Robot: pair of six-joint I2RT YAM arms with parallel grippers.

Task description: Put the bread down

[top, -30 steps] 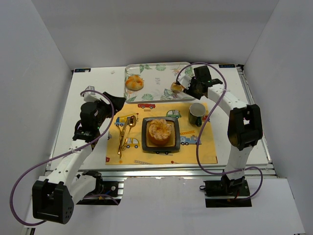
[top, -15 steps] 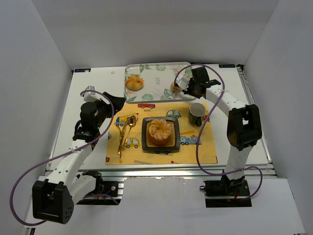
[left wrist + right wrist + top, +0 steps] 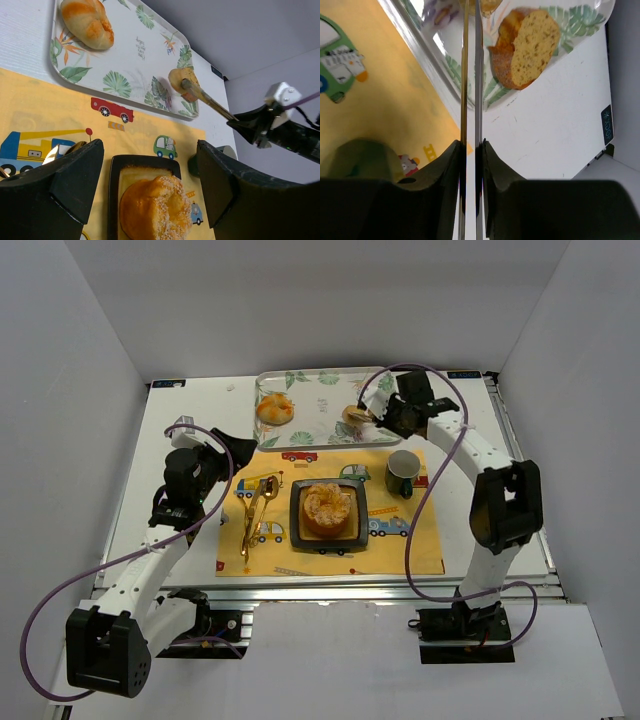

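Right wrist view: tongs [image 3: 470,75] are clamped by the right gripper [image 3: 470,145]; the bread slice [image 3: 525,47] is seen at the tray's [image 3: 565,22] near right corner, beside the tong tips. The left gripper's [image 3: 147,150] jaws are held wide apart.

The top external camera hangs above and behind the near edge, looking down on the whole worktop [image 3: 190,435]. The left wrist camera sits low over the left half, facing the far right corner between its own fingers [image 3: 65,185]. The right wrist camera is close above the tray [image 3: 570,22] by the far edge, sighting along the tongs [image 3: 465,75]. All three views share the tray and the bread slice [image 3: 181,79].
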